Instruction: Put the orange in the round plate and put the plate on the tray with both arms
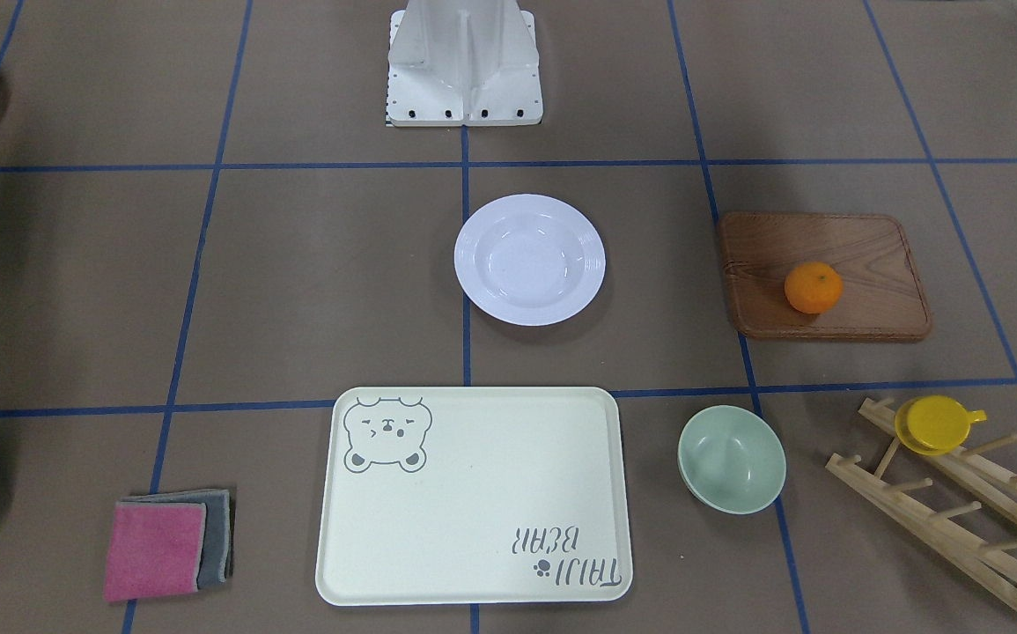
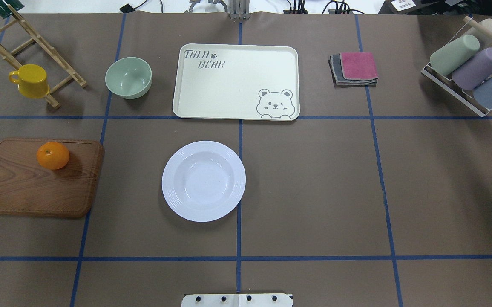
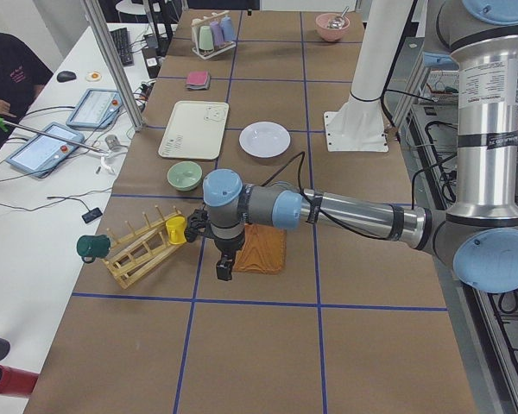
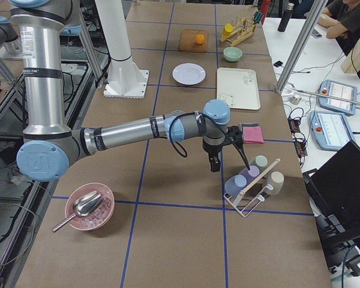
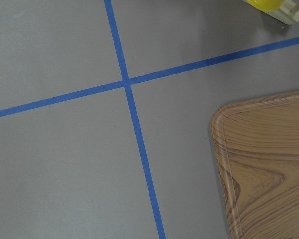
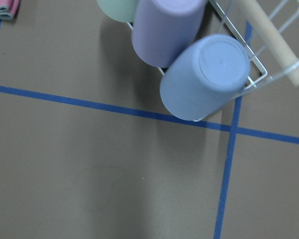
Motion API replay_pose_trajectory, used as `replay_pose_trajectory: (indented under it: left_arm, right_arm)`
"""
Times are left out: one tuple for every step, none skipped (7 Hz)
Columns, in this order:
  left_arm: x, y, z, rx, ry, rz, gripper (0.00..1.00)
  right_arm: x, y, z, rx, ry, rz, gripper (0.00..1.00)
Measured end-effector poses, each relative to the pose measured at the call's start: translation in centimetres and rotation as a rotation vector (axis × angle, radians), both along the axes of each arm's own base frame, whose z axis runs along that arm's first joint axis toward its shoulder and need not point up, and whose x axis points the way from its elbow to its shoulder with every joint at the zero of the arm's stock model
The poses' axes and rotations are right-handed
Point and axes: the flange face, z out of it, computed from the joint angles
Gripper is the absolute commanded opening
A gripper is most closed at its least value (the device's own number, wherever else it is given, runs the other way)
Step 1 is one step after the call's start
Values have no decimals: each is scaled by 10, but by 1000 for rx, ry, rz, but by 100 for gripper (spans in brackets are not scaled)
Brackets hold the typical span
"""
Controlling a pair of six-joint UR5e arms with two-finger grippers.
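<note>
Orange (image 2: 53,155) — near left end effector (image 3: 225,270)

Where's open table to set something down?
Widest bare patch: robot's right of the round plate, nearside of folded cloths and racked cups. Narrower gap between plate and wooden board. Crowded: green bowl, peg rack beside tray.

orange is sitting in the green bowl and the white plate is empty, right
Not quite. The orange lies on the brown wooden board, not in the green bowl, which is empty, as the overhead exterior view shows. The round plate is empty, as you say.
</note>
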Motion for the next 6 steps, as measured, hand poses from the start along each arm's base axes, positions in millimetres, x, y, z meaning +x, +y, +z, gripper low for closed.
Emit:
replay_pose_trajectory:
  left_arm:
    - [16, -6, -12, -15, 11, -45, 100]
    - [43, -11, -24, -32, 29, -86, 100]
    - [74, -16, -37, -53, 46, -113, 100]
    - [105, -21, -53, -77, 63, -127, 100]
    - [133, -26, -68, -102, 77, -138, 100]
    - [155, -29, -83, -125, 90, -149, 100]
  right_arm:
    - [-20, 1, -19, -13, -81, -31, 100]
    - [-36, 4, -37, -103, -219, -37, 100]
    - [-49, 2, -58, -216, -345, -36, 100]
    - [-62, -2, -80, -261, -424, -51, 100]
    - [-71, -4, -97, -245, -464, -69, 100]
    - [-79, -7, -116, -231, -479, -69, 100]
